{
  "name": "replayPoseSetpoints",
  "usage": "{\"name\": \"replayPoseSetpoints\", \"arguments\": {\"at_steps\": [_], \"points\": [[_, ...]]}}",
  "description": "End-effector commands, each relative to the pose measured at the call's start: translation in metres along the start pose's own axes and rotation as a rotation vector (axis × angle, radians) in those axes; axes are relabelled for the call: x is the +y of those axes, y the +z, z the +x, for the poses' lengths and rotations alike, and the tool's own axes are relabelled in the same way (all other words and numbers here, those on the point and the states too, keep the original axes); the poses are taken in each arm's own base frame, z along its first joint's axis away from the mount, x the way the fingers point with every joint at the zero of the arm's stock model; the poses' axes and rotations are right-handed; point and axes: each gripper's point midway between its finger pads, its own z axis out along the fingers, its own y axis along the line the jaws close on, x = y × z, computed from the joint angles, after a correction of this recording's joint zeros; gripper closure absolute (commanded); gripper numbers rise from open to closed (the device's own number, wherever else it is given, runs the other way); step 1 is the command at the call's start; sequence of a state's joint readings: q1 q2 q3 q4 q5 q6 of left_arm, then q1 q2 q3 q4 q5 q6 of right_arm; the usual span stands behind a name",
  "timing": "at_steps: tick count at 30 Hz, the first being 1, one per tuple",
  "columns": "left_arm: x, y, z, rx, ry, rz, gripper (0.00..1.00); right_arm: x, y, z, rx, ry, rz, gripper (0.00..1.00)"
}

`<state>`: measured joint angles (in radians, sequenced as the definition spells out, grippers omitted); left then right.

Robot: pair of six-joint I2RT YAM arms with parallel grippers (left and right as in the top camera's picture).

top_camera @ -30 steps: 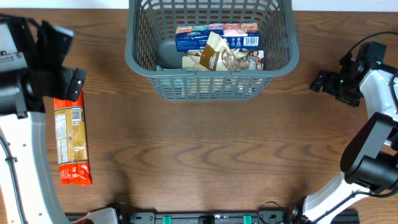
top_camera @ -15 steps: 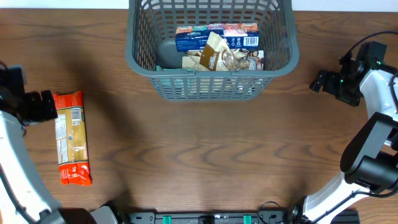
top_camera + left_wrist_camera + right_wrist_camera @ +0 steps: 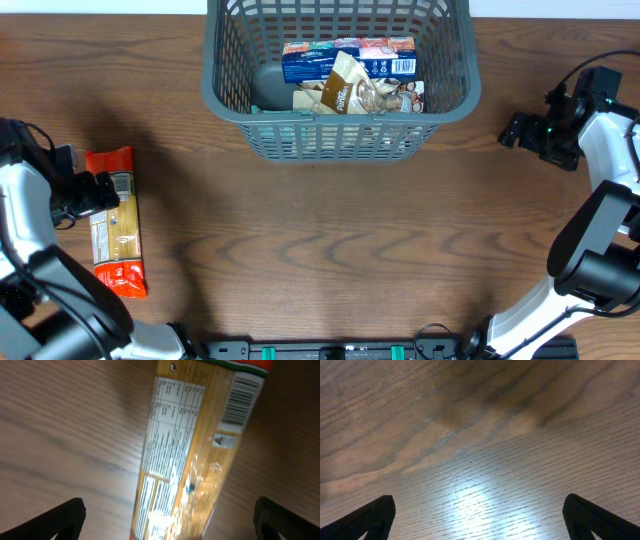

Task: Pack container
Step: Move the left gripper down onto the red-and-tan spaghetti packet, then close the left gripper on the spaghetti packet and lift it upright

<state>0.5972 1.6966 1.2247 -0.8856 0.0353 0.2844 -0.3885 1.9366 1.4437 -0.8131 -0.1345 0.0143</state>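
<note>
At the table's left edge we note the left gripper (image 3: pixel 175 522) hanging low over the one long pasta pack (image 3: pixel 118 235), jaws spread wide and holding nothing. The wrist view puts the pack between the two fingertips. Its long axis runs away from the camera with a slight tilt, so the jaws stand across its narrow width. Seen from overhead, that axis runs near to far along the table, orange ends at both extremes. We judge the next move to be a straight descent and a close across the pack's width. The left arm is far the nearer; the right is well apart.

Centre, far side: one container (image 3: pixel 340 140), a dark grey lattice basket, lies to the right of the pack and farther back. Inside we count one blue box (image 3: pixel 345 62), one brown pouch (image 3: pixel 340 92), one pale pack (image 3: pixel 405 95) beside it, and one grey rounded item (image 3: pixel 268 85) we cannot identify.

Right side: the right gripper (image 3: pixel 477 510) sits just beyond the basket's right wall, jaws wide apart, empty, bare wood beneath.
</note>
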Motion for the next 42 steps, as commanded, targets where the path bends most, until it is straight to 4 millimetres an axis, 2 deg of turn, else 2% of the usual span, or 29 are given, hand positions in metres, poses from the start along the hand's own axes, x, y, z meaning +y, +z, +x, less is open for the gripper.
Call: {"name": "replayPoseSetpoints", "arguments": {"at_steps": [1,6,11,28,42], "points": [[-0.006,0.016,0.002,0.048,0.015,0.023,0.01,0.0,0.002,0.002,0.006,-0.01,-0.005,0.01],[-0.028,0.032,0.001,0.085,0.111,0.036,0.01,0.0,0.002,0.002,0.005,-0.01,-0.004,0.01],[-0.042,0.033,-0.009,0.055,0.159,0.022,0.01,0.0,0.002,0.002,0.004,-0.011,-0.004,0.01],[-0.03,0.035,-0.004,0.08,0.144,-0.052,0.01,0.0,0.002,0.001,0.001,-0.011,-0.004,0.01],[-0.036,0.076,0.023,0.081,0.144,-0.044,0.01,0.0,0.002,0.003,0.011,-0.01,-0.004,0.01]]}}
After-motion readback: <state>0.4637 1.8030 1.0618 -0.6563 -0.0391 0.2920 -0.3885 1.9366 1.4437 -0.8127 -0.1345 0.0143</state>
